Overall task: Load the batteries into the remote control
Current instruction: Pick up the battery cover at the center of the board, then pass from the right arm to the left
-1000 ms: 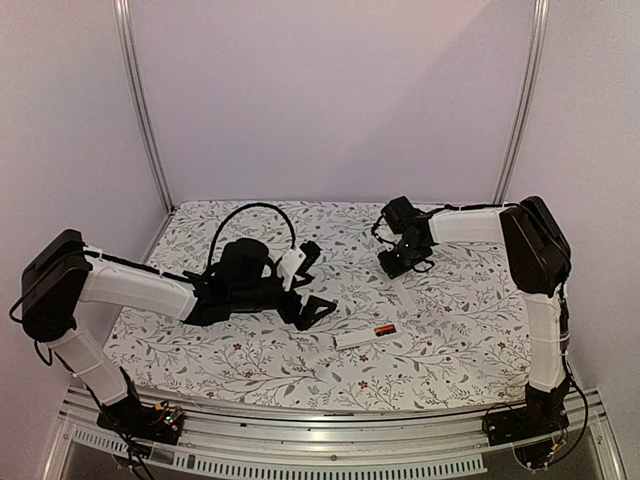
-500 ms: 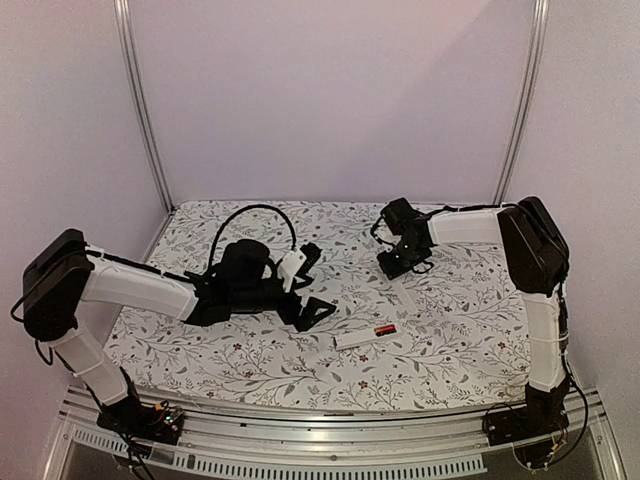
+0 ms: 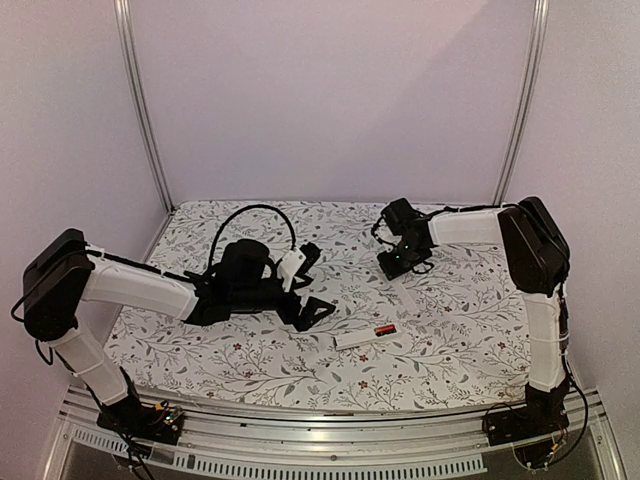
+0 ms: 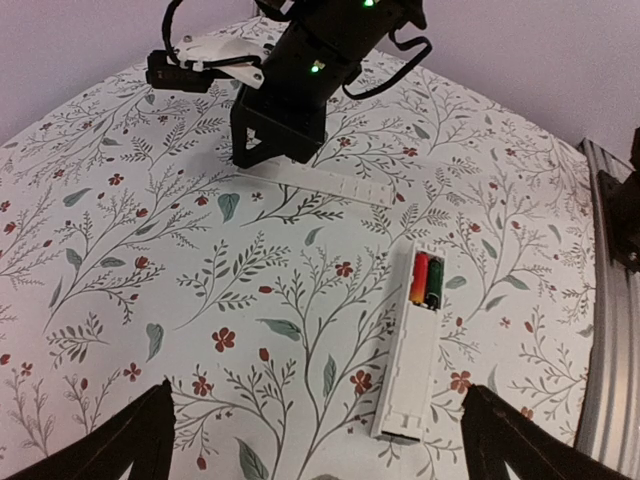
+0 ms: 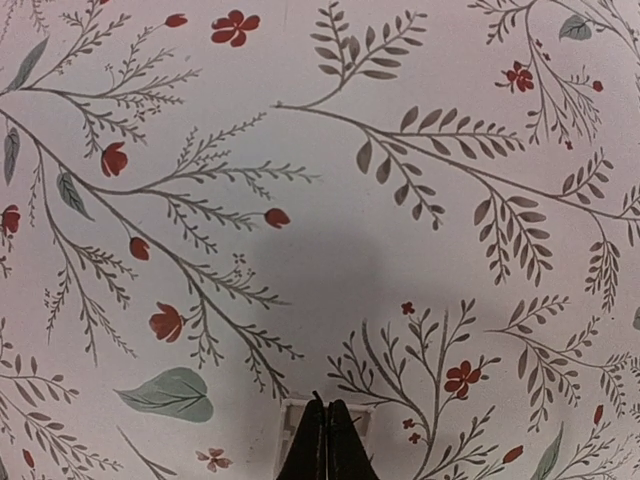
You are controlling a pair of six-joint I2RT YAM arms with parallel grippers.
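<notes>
**Top view.** Left gripper (image 3: 318, 282) lies low over the floral cloth (image 3: 200, 350), left of centre. Its jaws are spread wide and hold nothing. Right gripper (image 3: 393, 268) points down at far right-centre, its tip at the far end of a thin white strip (image 3: 410, 292). Remote (image 3: 362, 338) lies flat on the cloth near the front, between the two arms and well apart from both grippers. Batteries (image 3: 384, 330) sit in its right end (only a red and dark fleck at this range).

**Left wrist.** Own fingers (image 4: 150, 420) show at the bottom corners, released, with bare cloth between them. The remote lies ahead to the right, its open slot at the end away from the camera. Both batteries lie side by side in the slot, the red-orange one on the left and the dark one on the right (a green gleam on it). Beyond, the strip lies crosswise, and the right gripper stands over its left end.

**Right wrist.** Fingertips (image 5: 315, 455) are clenched tight together at the bottom edge, with no gap. The end of the strip shows just behind them. I cannot tell whether they touch it.
</notes>
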